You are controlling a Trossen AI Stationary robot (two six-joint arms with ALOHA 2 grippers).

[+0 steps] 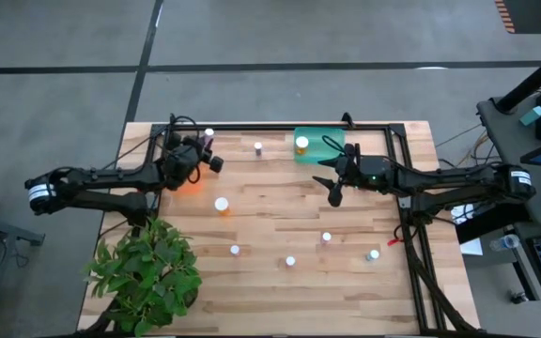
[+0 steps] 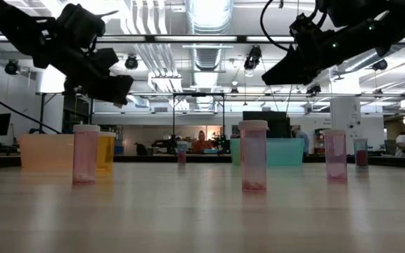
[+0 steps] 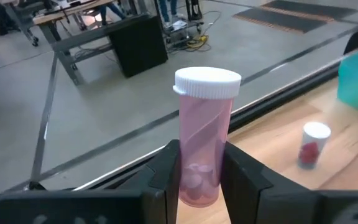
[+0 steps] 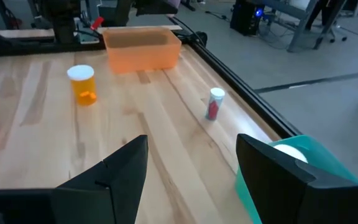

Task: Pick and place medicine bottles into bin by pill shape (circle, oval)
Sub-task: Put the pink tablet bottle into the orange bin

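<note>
My left gripper (image 1: 206, 145) is shut on a pink medicine bottle (image 3: 201, 146) with a white cap (image 1: 209, 134), above the orange bin (image 1: 192, 181) at the table's far left. My right gripper (image 1: 329, 178) hangs open and empty in the air, just near of the teal bin (image 1: 322, 148), which holds an orange bottle (image 1: 301, 144). Several more medicine bottles stand upright on the wood: an orange one (image 1: 222, 204), one near the far edge (image 1: 257, 147), and small ones toward the near side (image 1: 235, 250) (image 1: 290, 262) (image 1: 326, 238) (image 1: 373, 254). My left gripper pinches the bottle's lower body (image 3: 199, 177) between its two fingers (image 3: 166, 177), one on each side. The capped end (image 3: 207, 82) sticks out well past the fingers. The bottle is lifted clear of the table, and its pills lie at the end held between the fingers.
A leafy potted plant (image 1: 146, 272) fills the near left corner. A black frame rail (image 1: 280, 127) runs along the far edge and down the right side (image 1: 411, 235). Bare wood lies in the middle of the table (image 1: 280, 202). People sit in the room beyond (image 2: 201, 140).
</note>
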